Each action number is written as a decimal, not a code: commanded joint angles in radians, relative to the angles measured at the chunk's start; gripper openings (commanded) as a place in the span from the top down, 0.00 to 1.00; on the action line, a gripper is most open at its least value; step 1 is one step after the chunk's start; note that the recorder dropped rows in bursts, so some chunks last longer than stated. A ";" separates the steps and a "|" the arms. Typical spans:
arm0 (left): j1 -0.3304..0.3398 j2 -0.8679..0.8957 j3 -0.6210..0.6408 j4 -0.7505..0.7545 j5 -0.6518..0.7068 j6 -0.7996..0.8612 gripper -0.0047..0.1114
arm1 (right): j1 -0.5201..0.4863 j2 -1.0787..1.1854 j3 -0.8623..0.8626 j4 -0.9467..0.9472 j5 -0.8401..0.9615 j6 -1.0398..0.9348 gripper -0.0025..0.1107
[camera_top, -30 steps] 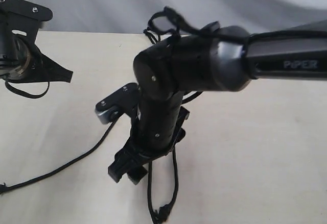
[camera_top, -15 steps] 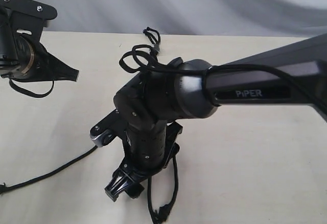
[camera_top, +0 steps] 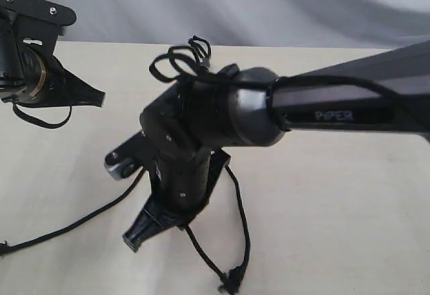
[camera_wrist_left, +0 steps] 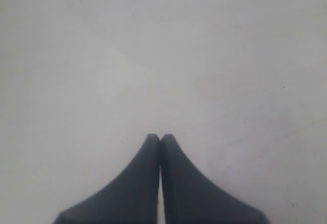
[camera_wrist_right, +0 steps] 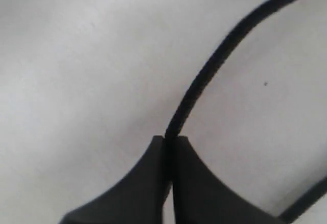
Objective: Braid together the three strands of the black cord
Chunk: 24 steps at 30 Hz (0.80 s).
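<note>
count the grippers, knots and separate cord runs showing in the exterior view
grippers: 2, left gripper and right gripper
cord runs: 3, trailing run, middle run, curved run; the right arm hides whether any join
knots: 3, far knot, left knot, front knot
total: 8

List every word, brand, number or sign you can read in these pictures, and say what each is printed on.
"PiPER": pale letters on the side of the right arm.
No other writing shows; both wrist views have none.
</note>
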 commanded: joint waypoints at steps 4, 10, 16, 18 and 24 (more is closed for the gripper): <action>0.003 -0.010 0.006 0.003 -0.010 0.003 0.96 | -0.005 -0.106 -0.152 -0.114 0.071 -0.037 0.97; 0.003 -0.010 0.006 -0.006 -0.010 0.003 0.96 | -0.030 -0.109 -0.196 -0.413 0.211 -0.037 0.97; 0.003 -0.010 0.006 -0.008 -0.010 0.003 0.96 | -0.162 -0.077 -0.160 -0.402 0.212 -0.041 0.97; 0.003 -0.010 0.006 -0.011 -0.010 0.003 0.96 | -0.199 -0.060 -0.139 -0.385 0.212 -0.041 0.97; 0.003 -0.010 0.006 -0.012 -0.008 0.007 0.96 | -0.267 -0.024 -0.032 -0.298 0.142 -0.064 0.97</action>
